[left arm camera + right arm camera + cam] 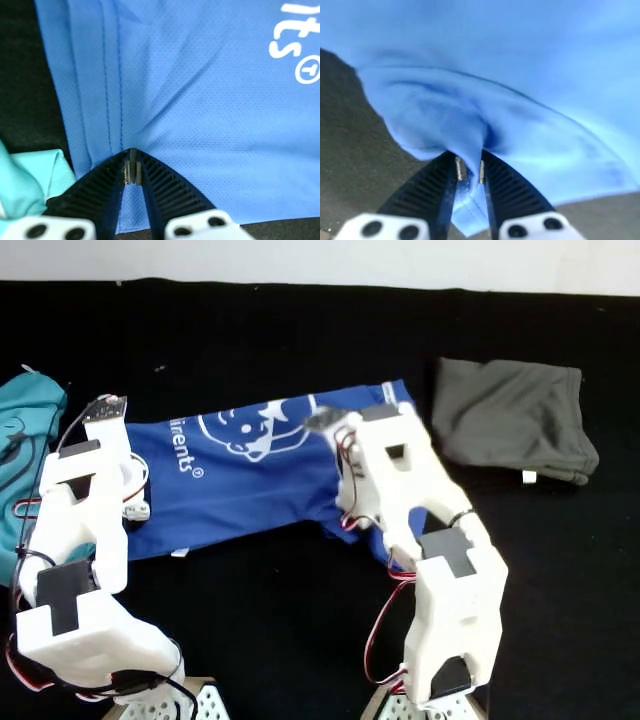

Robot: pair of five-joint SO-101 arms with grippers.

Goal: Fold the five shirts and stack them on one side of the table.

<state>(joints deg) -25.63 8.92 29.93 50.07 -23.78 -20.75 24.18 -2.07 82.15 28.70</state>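
Note:
A blue shirt (250, 472) with white print lies spread across the middle of the black table. My left gripper (132, 171) is shut on the blue shirt (200, 100) near its hemmed end, at the left in the high view, where the left gripper (135, 502) is partly hidden under the arm. At the shirt's other end my right gripper (469, 170) is shut on a bunched fold of blue shirt (510, 75). A folded grey shirt (512, 420) lies at the back right. A teal shirt (25, 430) sits crumpled at the left edge.
The table (270, 640) is covered in black cloth. The two arm bases stand at the front edge. A corner of the teal shirt (27, 175) lies right beside the left gripper.

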